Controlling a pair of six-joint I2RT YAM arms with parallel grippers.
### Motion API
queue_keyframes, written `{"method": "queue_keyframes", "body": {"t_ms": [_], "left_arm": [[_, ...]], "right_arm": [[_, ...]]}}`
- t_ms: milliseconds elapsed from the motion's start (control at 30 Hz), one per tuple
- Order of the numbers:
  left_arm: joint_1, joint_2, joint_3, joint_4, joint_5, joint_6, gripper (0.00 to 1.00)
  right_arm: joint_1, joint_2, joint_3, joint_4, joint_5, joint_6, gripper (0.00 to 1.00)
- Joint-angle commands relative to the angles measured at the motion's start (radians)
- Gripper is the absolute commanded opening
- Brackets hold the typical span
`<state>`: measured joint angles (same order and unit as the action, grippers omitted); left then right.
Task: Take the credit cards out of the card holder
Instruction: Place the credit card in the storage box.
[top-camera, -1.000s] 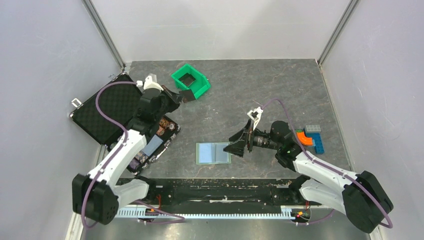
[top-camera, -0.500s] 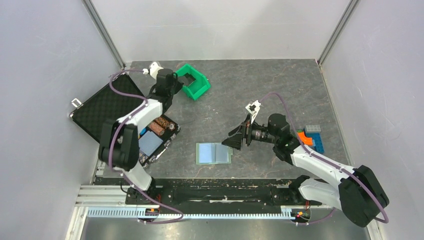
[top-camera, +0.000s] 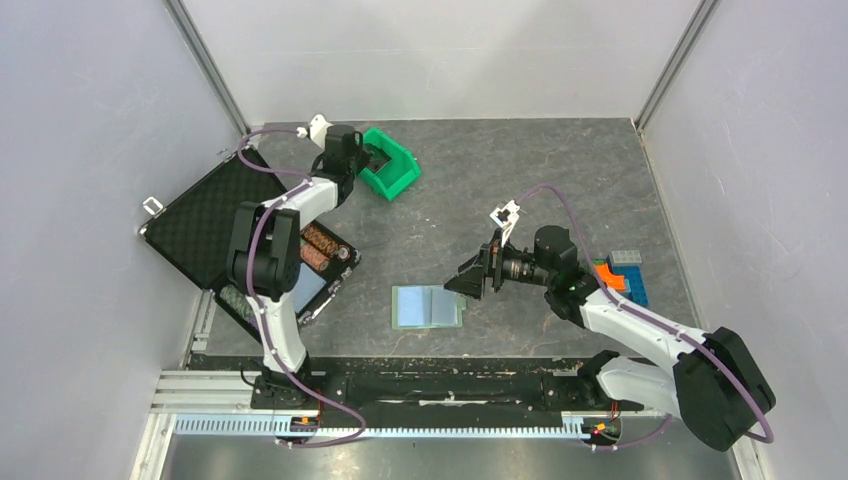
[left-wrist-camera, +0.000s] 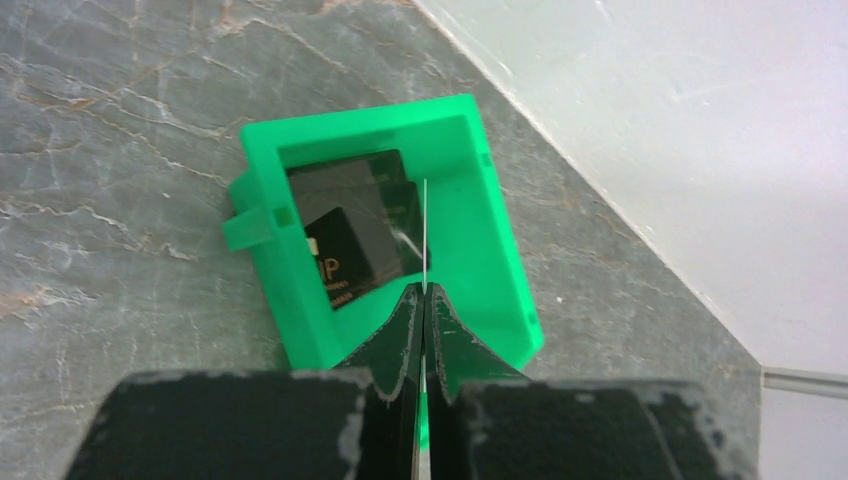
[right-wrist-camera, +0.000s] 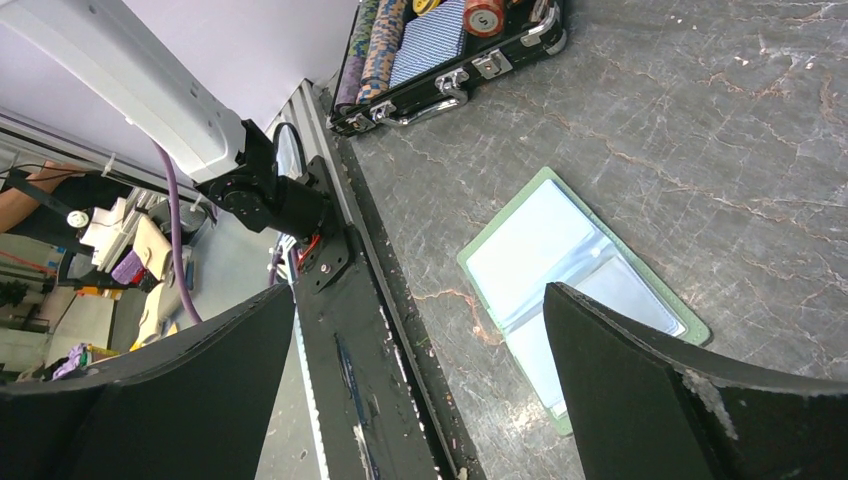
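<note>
The card holder lies spread open on the table, pale green with light blue inner panels; it also shows in the right wrist view. My left gripper hangs over the green bin, shut on a credit card that I see edge-on as a thin pale line sticking out past the fingertips. Dark credit cards lie flat inside the bin. My right gripper hovers just right of the holder, wide open with nothing between its fingers.
A big open black case with rows of poker chips sits at the left. Coloured toy bricks lie at the right by the right arm. Grey walls close in the table on three sides.
My left arm has swung away from the case's right side, back to above the green bin, with the card still in its jaws. The right gripper has barely moved.
</note>
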<state>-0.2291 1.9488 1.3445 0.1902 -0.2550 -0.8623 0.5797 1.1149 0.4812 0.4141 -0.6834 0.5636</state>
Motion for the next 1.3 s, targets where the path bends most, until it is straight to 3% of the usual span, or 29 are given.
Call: {"method": "queue_keyframes", "body": {"t_ms": [0,467,833,1033,1267], "left_arm": [[0.024,0.055,0.063,0.044,-0.004,0.015,0.02],[0.036,0.162,0.153,0.060,0.013,0.090,0.06],[0.036,0.134,0.188,0.024,-0.029,0.166,0.32],[0.036,0.098,0.225,-0.020,-0.038,0.199,0.35],[0.035,0.035,0.245,-0.087,-0.040,0.259,0.48]], "right_arm": [[-0.005,0.014,0.038,0.018,-0.007,-0.013,0.98],[-0.012,0.036,0.031,0.015,0.004,-0.011,0.98],[-0.021,0.035,0.037,-0.009,0.012,-0.003,0.98],[-0.025,0.036,0.039,-0.038,0.015,0.001,0.98],[-0.029,0.020,0.050,-0.109,0.037,-0.035,0.98]]}}
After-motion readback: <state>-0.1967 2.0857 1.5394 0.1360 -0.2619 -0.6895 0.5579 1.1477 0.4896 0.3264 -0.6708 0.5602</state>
